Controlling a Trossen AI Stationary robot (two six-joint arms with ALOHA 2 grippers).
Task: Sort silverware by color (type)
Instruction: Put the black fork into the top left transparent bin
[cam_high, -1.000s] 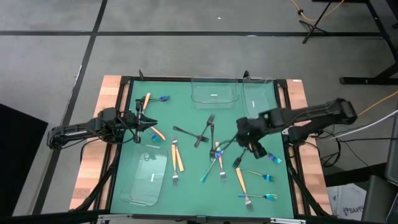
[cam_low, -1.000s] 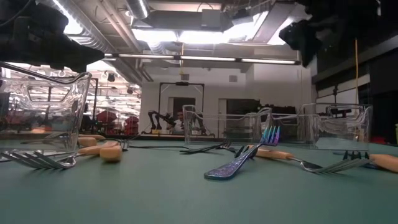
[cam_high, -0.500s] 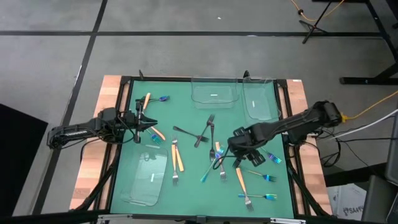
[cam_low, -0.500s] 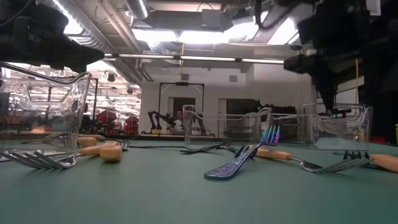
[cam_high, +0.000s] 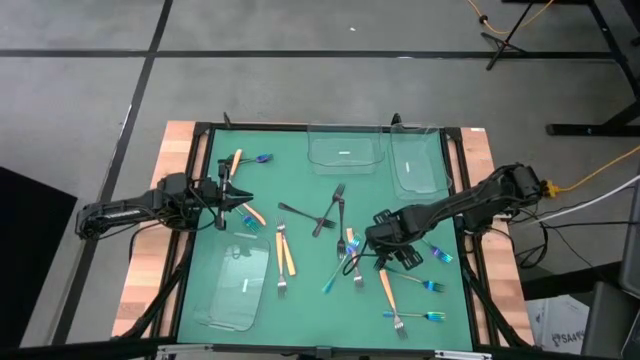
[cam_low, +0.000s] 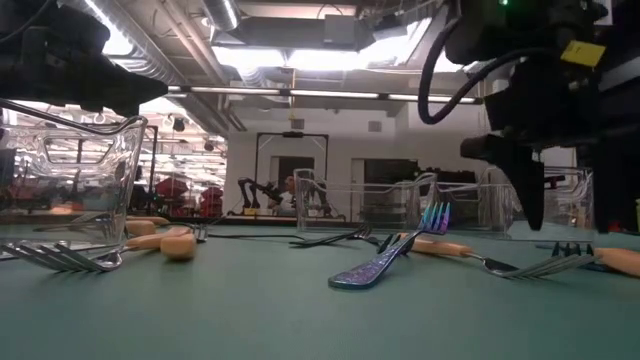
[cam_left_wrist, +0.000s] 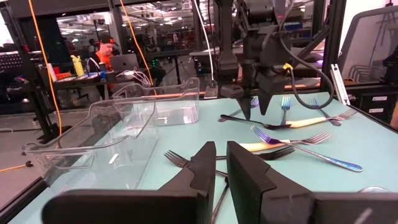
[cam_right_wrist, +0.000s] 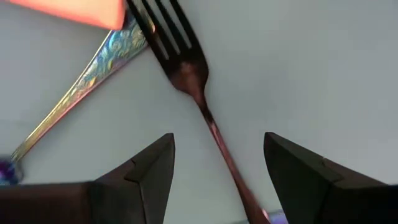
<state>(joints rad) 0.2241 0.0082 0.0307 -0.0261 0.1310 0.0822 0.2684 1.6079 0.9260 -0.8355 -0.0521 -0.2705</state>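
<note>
Silverware lies scattered flat on the green mat (cam_high: 300, 180): black forks (cam_high: 325, 212), orange-handled forks (cam_high: 286, 252) and iridescent blue forks (cam_high: 430, 285). My right gripper (cam_high: 385, 245) is open and low over the mat right of centre, pointing down. In the right wrist view, its fingers (cam_right_wrist: 217, 140) stand on either side of a black fork (cam_right_wrist: 199, 93), next to an iridescent fork (cam_right_wrist: 93, 68) and an orange handle (cam_right_wrist: 68, 9). My left gripper (cam_high: 243, 200) waits shut at the mat's left side, fingers (cam_left_wrist: 221, 152) level and holding nothing.
Three clear plastic trays sit on the mat: two at the far edge (cam_high: 345, 150) (cam_high: 418, 160) and one at the near left (cam_high: 240, 285). An iridescent fork (cam_low: 385, 262) lies in front in the low view. Wooden table edges flank the mat.
My right gripper has moved slightly toward the table's near edge and come down from well above the mat to just over it, straddling the black fork. The silverware has kept its place.
</note>
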